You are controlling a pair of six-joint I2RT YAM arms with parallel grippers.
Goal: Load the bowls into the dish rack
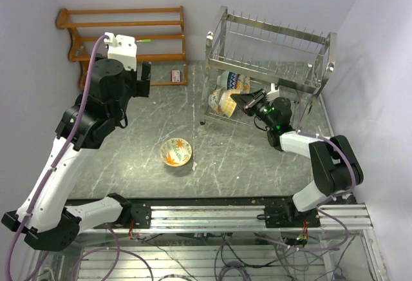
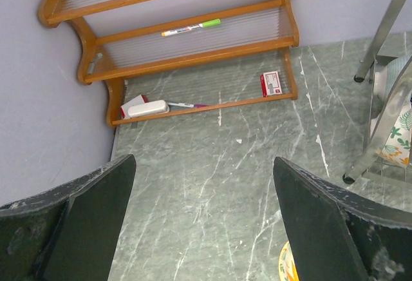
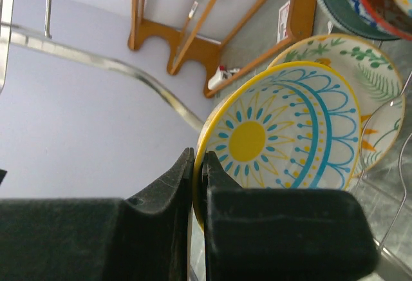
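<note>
The silver wire dish rack (image 1: 270,68) stands at the back right. My right gripper (image 1: 246,102) reaches into its lower tier, shut on the rim of a yellow-teal sun-pattern bowl (image 3: 290,133) held on edge. Behind it in the rack stand a cream bowl with leaves (image 3: 373,81) and a blue-orange bowl (image 3: 360,4). Another bowl with orange leaves on cream (image 1: 176,151) lies on the table in front of the rack's left side. My left gripper (image 2: 203,223) is open and empty, held high over the table's left part; that bowl's edge (image 2: 286,268) shows by its right finger.
A brown wooden slatted shelf (image 1: 129,36) stands at the back left with a marker (image 2: 190,28), a small red-white box (image 2: 271,83) and an eraser (image 2: 147,108) on it. Walls close in left, back and right.
</note>
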